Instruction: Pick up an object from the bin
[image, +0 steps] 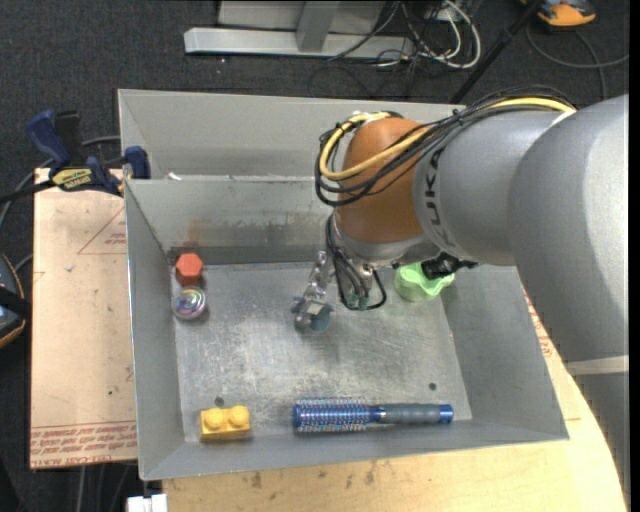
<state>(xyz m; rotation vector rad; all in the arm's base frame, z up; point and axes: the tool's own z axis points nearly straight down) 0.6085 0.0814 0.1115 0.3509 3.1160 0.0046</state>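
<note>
Gripper is hanging over a small grey bit, grip I can't tell; it's needing a firm close, then lift

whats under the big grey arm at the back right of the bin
A bright green thing pokes out from under the arm, on the bin floor near the hand. The arm covers its upper part, so its whole shape cannot be told.

Scuffed, matt grey metal bin: along its front wall lie a smooth yellow plastic brick and a blue bristled plastic brush; near its left wall, a shiny silvery round piece.
</note>
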